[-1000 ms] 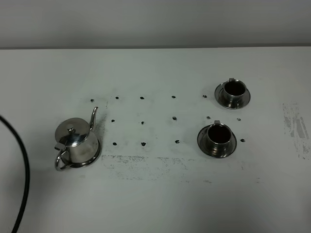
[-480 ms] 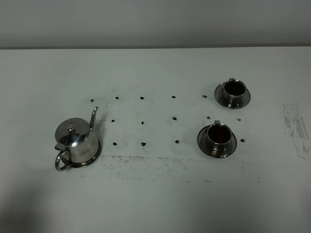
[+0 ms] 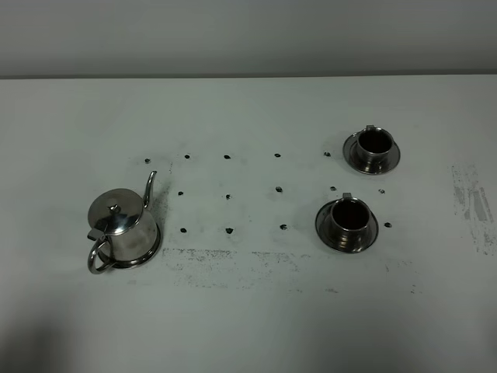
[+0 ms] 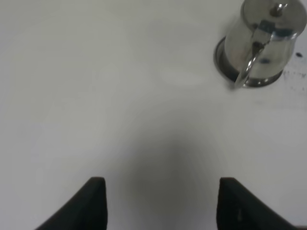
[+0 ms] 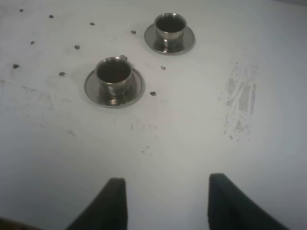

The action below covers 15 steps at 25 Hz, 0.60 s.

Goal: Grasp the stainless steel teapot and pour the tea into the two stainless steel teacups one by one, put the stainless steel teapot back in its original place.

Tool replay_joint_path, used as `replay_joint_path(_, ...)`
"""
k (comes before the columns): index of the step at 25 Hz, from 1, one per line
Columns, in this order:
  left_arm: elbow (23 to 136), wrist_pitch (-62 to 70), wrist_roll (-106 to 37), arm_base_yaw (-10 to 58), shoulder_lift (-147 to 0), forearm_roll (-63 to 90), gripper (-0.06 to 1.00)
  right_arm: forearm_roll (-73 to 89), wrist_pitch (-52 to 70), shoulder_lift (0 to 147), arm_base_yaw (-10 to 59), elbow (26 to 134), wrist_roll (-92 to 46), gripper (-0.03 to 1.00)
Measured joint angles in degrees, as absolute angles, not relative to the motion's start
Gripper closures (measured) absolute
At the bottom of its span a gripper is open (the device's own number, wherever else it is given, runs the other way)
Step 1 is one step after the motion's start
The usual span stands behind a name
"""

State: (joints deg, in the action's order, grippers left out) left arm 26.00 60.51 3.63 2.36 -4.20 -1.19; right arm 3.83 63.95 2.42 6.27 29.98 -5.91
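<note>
white table (image 3: 256, 318) | left end effector (image 4: 160, 203) wide open, empty, hovering | right end effector (image 5: 165, 203) open, empty, hovering

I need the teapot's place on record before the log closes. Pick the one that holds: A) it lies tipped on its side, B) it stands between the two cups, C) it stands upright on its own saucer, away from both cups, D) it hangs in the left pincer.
C: the stainless steel teapot stands upright on its saucer, lid on, far left of both teacups, with the open left pincer clear of it.
</note>
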Motion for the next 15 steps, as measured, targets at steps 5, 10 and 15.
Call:
replay_joint_path(5,26.0,60.5,3.6,2.4,-0.9,-1.2,0.45,3.8,63.9,2.4,6.3,30.0,-5.9,0.58)
replay_joint_path(10,26.0,60.6,3.6,2.4,0.2,-1.2,0.45,3.8,63.9,2.4,6.3,30.0,-5.9,0.58)
replay_joint_path(15,26.0,60.6,3.6,2.4,0.2,-1.2,0.45,3.8,63.9,2.4,6.3,30.0,-5.9,0.58)
